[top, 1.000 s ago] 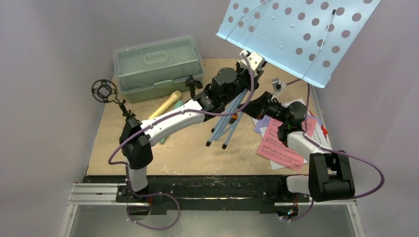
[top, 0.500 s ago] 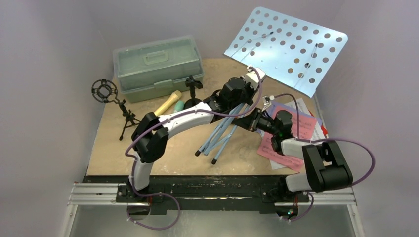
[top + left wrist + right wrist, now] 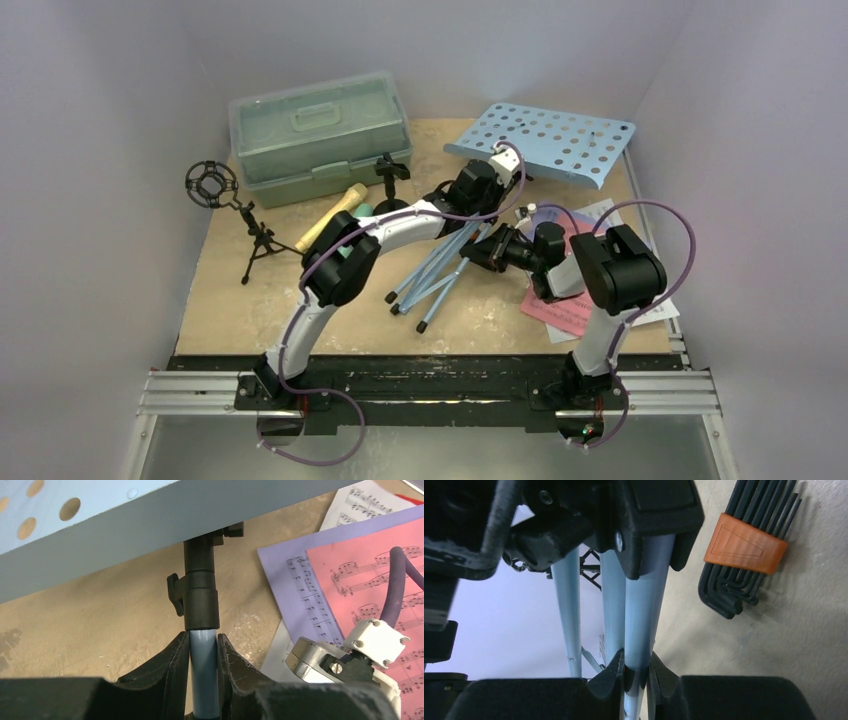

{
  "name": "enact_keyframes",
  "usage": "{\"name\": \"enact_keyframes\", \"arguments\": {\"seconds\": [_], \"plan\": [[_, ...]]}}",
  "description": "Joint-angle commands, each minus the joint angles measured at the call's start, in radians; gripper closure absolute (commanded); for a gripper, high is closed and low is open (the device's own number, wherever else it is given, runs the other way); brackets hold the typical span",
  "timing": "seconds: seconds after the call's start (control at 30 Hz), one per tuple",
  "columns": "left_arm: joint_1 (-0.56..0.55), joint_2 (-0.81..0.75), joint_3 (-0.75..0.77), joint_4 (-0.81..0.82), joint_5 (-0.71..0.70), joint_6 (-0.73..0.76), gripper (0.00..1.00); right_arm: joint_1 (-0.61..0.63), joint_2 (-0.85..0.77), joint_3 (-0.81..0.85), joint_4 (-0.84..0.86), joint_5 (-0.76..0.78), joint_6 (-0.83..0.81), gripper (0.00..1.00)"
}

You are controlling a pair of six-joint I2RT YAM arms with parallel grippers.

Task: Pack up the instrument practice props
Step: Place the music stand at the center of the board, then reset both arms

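The light-blue perforated music rack (image 3: 545, 140) lies low and nearly flat at the back right, its folded tripod legs (image 3: 430, 280) pointing to the near left. My left gripper (image 3: 492, 197) (image 3: 203, 650) is shut on the rack's blue pole just below the black collar (image 3: 201, 600). My right gripper (image 3: 472, 254) (image 3: 636, 666) is shut on the same stand lower down, beside the legs (image 3: 566, 605). Red (image 3: 565, 305), purple (image 3: 295, 580) and white (image 3: 600, 212) music sheets lie under the right arm. Tan (image 3: 330, 215) and teal (image 3: 362, 211) microphones lie left of centre. The ring-top tripod holder (image 3: 235, 215) and round-base holder (image 3: 390, 185) stand nearby.
A pale green case (image 3: 320, 135) with its lid shut sits at the back left. A set of black hex keys in an orange clip (image 3: 744, 555) lies on the table next to the stand. Grey walls enclose the table on three sides.
The music rack has come down from high and tilted to low and nearly flat at the back right. Both arms lowered with it, still gripping the stand.
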Motion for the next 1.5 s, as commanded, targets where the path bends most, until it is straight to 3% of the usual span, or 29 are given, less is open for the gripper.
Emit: {"name": "enact_keyframes", "arguments": {"seconds": [0.0, 0.2, 0.33, 0.5, 0.67, 0.83, 1.13, 1.3, 1.4, 1.47], "plan": [[0.019, 0.011, 0.073, 0.056, 0.039, 0.021, 1.0, -0.016, 0.032, 0.129, 0.351, 0.105, 0.022, 0.99], [0.039, 0.053, 0.076, 0.054, 0.057, 0.013, 1.0, -0.015, 0.135, 0.167, 0.427, 0.083, 0.086, 0.85], [0.048, 0.064, 0.076, 0.04, 0.059, -0.002, 1.0, -0.015, 0.106, 0.174, 0.339, 0.059, 0.038, 0.66], [0.055, 0.018, 0.053, 0.014, 0.068, -0.031, 0.76, -0.026, -0.007, 0.181, 0.125, -0.015, -0.079, 0.46], [0.055, -0.11, -0.005, -0.051, 0.134, -0.048, 0.43, -0.034, -0.203, 0.209, -0.346, -0.095, -0.372, 0.31], [0.055, -0.3, -0.122, -0.104, 0.252, -0.053, 0.25, -0.051, -0.338, 0.271, -0.804, -0.137, -0.736, 0.28], [0.063, -0.687, -0.424, -0.219, 0.337, -0.071, 0.15, -0.164, -0.483, 0.375, -1.234, -0.177, -1.136, 0.26], [0.077, -0.951, -0.622, -0.233, 0.243, -0.069, 0.0, -0.185, -0.604, 0.447, -1.408, -0.166, -1.358, 0.26], [0.086, -1.115, -0.728, -0.253, 0.156, -0.044, 0.0, -0.188, -0.727, 0.458, -1.449, -0.103, -1.447, 0.24], [0.091, -1.212, -0.764, -0.281, 0.108, -0.008, 0.0, -0.197, -0.832, 0.45, -1.442, -0.036, -1.473, 0.17]]}}
